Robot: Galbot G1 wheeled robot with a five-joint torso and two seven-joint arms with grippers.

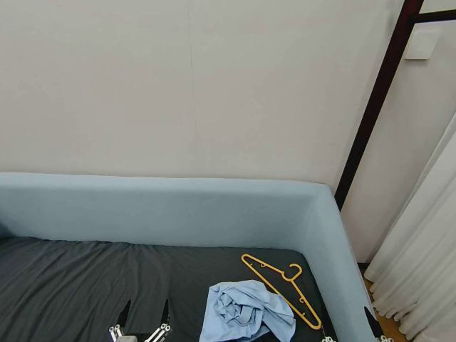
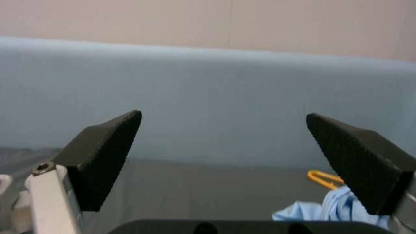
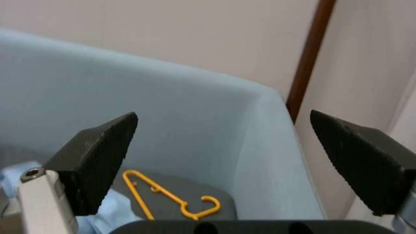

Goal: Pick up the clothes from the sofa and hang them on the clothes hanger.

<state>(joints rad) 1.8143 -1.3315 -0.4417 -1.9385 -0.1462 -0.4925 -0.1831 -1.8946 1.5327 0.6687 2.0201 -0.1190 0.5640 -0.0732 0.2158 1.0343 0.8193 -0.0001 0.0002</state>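
sitting crumpled on the dark grey seat cover (image 1: 64,285), the light blue clothes (image 1: 246,312) are lying toward the right end of the sofa (image 1: 157,210), near its armrest (image 1: 335,242). a yellow hanger (image 1: 278,291) is lying flat on the same cover just beside the bundle, on its right, with its hook pointing toward the armrest and one edge of the cloth touching or overlapping it.

the sofa's pale blue backrest is running across the whole head view and turning the corner into the armrest. the seat cover is showing soft wrinkles. behind the sofa a plain off-white wall (image 1: 178,85) is rising, and a dark brown post (image 1: 374,100) is leaning up along it at the right. a white curtain (image 1: 420,263) is hanging at the far right, with a sliver of wooden floor (image 1: 390,329) showing beneath it.

the left gripper (image 2: 224,146) is hovering over the bare seat cover to the left of the clothes, its fingers spread wide and holding nothing. the right gripper (image 3: 224,141) is hovering near the armrest end, its fingers likewise spread wide apart and empty, with the hanger and a corner of the clothes lying below it in the right wrist view.
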